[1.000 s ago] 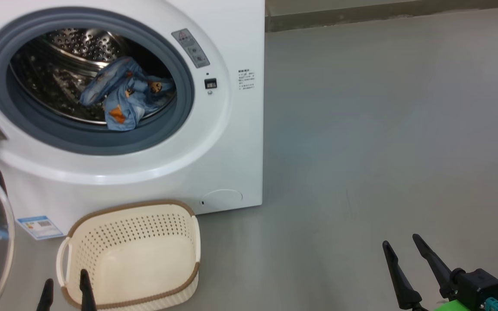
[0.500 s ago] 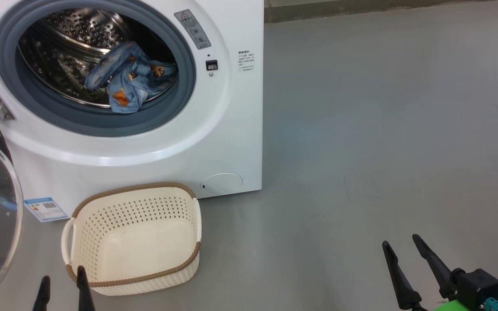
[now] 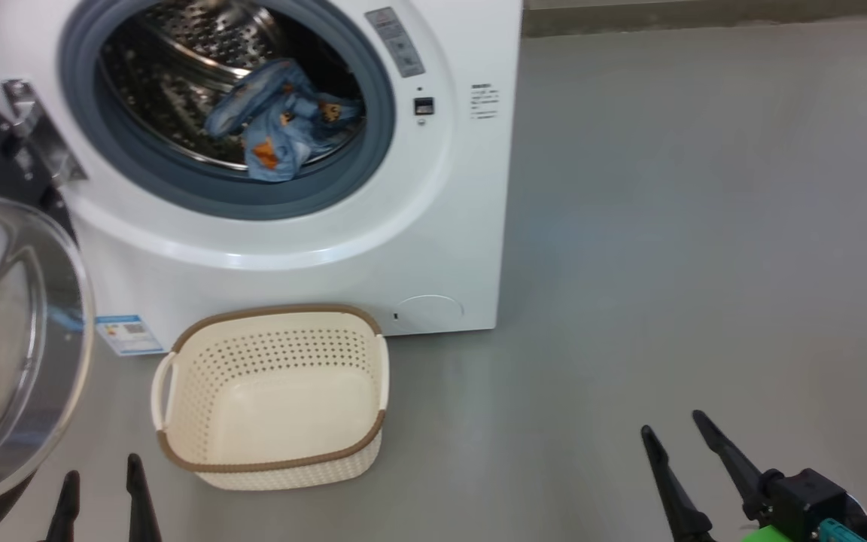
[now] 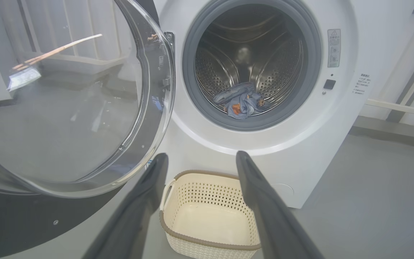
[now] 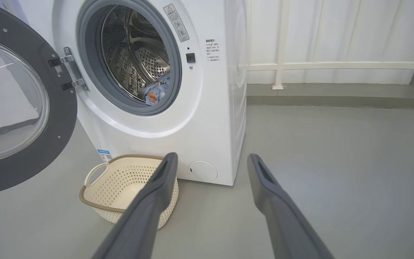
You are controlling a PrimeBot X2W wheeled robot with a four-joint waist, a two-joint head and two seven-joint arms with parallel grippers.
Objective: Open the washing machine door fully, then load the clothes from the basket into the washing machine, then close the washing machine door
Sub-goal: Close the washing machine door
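Both grippers are raised and empty, fingers spread wide and pointing forward, probably kept clear of the door's swing. Left gripper (image 3: 100, 473) is near the basket's corner; right gripper (image 3: 672, 425) is well apart over grey floor (image 3: 704, 226). Just beyond, the basket (image 3: 283, 309) stands empty before the washing machine (image 3: 433, 226), long side along the washer's front. At left, the washing machine door (image 3: 12, 339) hangs wide open, its bulging glass facing the robot. Farthest, the clothes (image 3: 275, 124) lie heaped in the drum (image 3: 177, 75), trailing toward the opening. Loading looks finished; closing the door likely remains.
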